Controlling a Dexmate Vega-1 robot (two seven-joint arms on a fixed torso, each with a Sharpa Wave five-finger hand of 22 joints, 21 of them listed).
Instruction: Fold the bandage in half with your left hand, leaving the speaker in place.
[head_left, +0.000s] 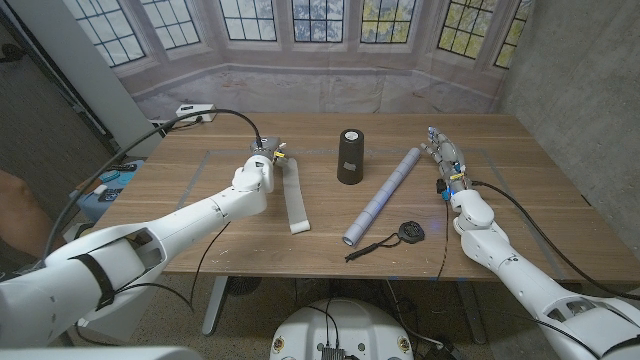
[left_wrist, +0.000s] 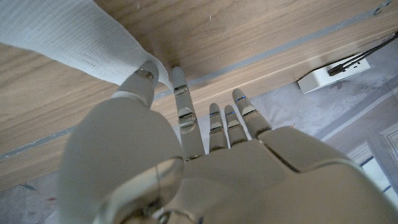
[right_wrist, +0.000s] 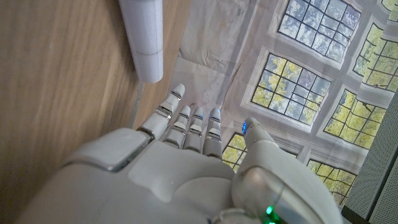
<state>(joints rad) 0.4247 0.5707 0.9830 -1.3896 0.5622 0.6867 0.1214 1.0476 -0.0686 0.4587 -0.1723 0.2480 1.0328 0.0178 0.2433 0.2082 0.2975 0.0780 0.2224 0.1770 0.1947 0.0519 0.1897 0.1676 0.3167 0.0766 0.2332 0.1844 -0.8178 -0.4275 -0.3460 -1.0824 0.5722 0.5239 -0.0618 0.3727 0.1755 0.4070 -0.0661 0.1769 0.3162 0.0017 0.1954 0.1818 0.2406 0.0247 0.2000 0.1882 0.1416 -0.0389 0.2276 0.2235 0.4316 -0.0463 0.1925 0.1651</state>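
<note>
The long white woven bandage strip (head_left: 295, 199) lies stretched on the wooden bench (head_left: 520, 190), far end beside the thumb of the part-open left hand (head_left: 262, 166). Best carry it low toward the near end, well clear of the black cylindrical speaker (head_left: 350, 156). Right hand (head_left: 444, 160) holds nothing, fingers extended.
</note>
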